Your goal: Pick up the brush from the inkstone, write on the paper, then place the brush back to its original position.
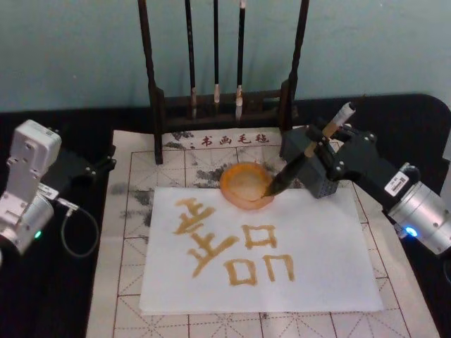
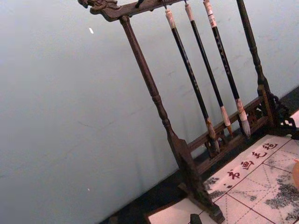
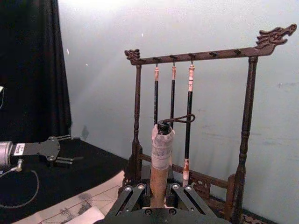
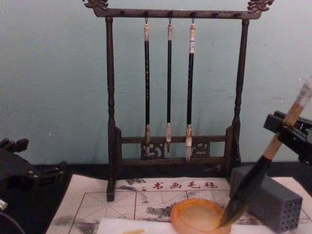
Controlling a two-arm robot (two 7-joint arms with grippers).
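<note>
Mat (image 1: 134, 211) | R tool (image 1: 315, 149) holds brush (image 1: 285, 176) in inkstone (image 1: 227, 185) | rack (image 1: 156, 105) behind, block (image 4: 273, 200) beside

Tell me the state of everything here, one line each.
Brush: tilted, gripped, tip in the inkstone.
Inkstone: upright, at the paper's far edge.
Paper: flat, bearing amber characters.
Right end effector: shut on the brush.
Left end effector: parked at the left.
Thin brushes: hanging from the rack.
</note>
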